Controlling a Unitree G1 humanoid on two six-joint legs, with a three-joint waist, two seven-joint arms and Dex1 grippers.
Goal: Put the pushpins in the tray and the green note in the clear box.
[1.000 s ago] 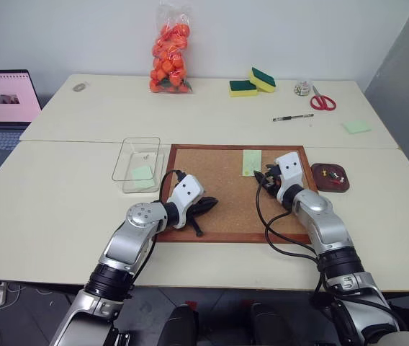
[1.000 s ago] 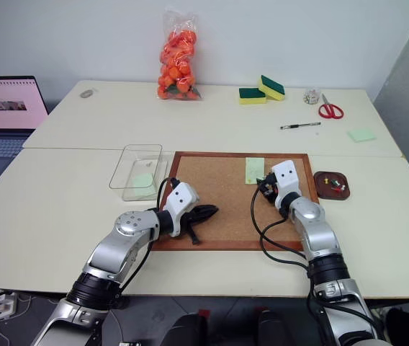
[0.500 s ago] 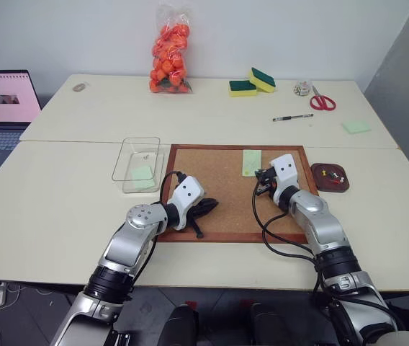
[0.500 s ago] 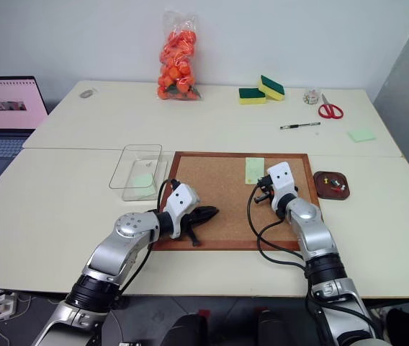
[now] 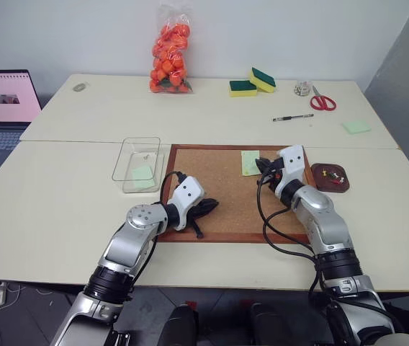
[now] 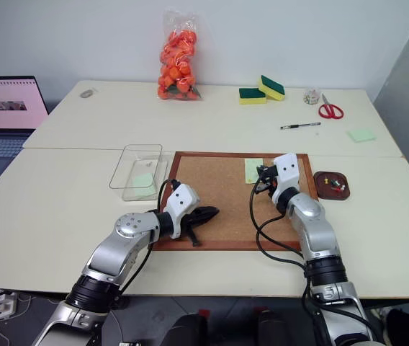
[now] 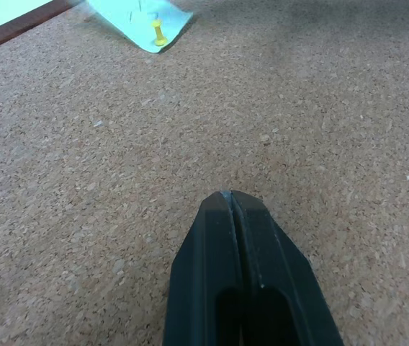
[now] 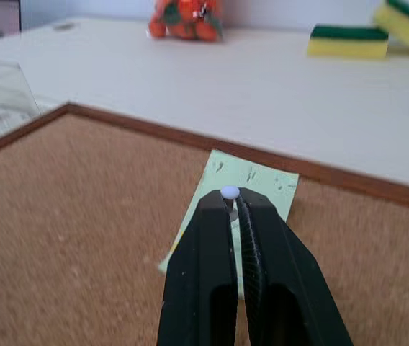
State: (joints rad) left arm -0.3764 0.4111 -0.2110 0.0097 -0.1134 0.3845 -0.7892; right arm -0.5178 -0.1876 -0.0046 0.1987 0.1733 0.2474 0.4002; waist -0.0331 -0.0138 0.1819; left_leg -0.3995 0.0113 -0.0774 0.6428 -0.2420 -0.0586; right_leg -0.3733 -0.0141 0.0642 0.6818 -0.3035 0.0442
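Right gripper is clenched on a pushpin, its pale head poking out at the fingertips, held above the green note at the corkboard's 12 o'clock edge. A yellow pushpin sits in the note. Left gripper is clenched empty, low over the cork at 7 o'clock. Tray lies at the board's 3 o'clock, clear box at 9 o'clock.

Bright, even overhead light fills the room, with only soft short shadows under the arms on the corkboard. Mild glare lies on the pale table toward 12 o'clock. In the right wrist view the sponges and far background are blurred
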